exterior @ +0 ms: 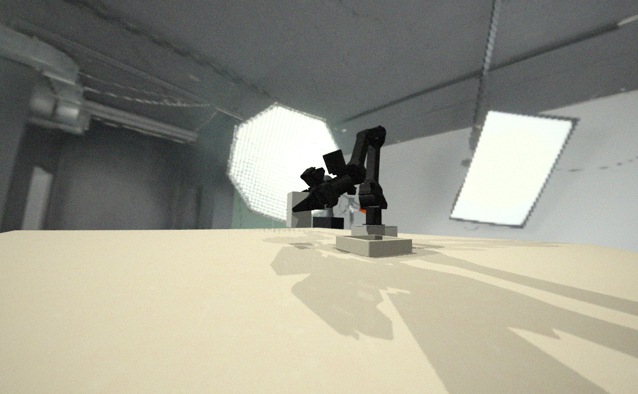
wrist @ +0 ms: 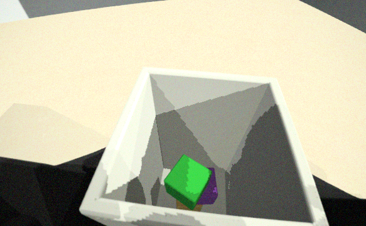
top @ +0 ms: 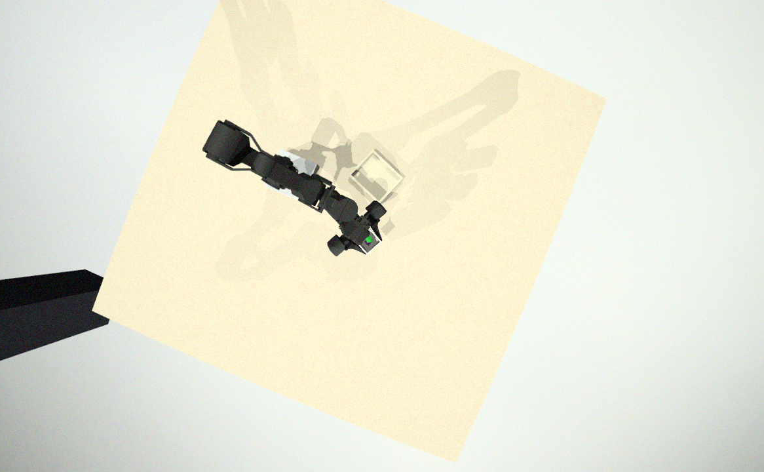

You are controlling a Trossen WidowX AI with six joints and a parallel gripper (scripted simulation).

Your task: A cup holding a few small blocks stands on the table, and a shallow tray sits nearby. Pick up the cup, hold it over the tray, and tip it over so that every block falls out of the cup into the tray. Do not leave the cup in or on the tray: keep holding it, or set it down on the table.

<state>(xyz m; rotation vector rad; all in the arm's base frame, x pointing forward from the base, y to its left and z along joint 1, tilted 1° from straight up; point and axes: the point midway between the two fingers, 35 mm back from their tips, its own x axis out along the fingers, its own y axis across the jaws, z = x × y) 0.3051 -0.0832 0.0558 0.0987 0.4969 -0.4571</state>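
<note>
Reaching outward and angled down, the black arm had its gripper clamped on the upright cup, raised above the table, beside the tray.

It looks like a photo studio, or a workshop set up like one. A big, bright lamp with many sides glows at the back. A bright flat light panel shines on the right. Fat pipes run up by the dark ceiling, near plain gray walls.
</note>
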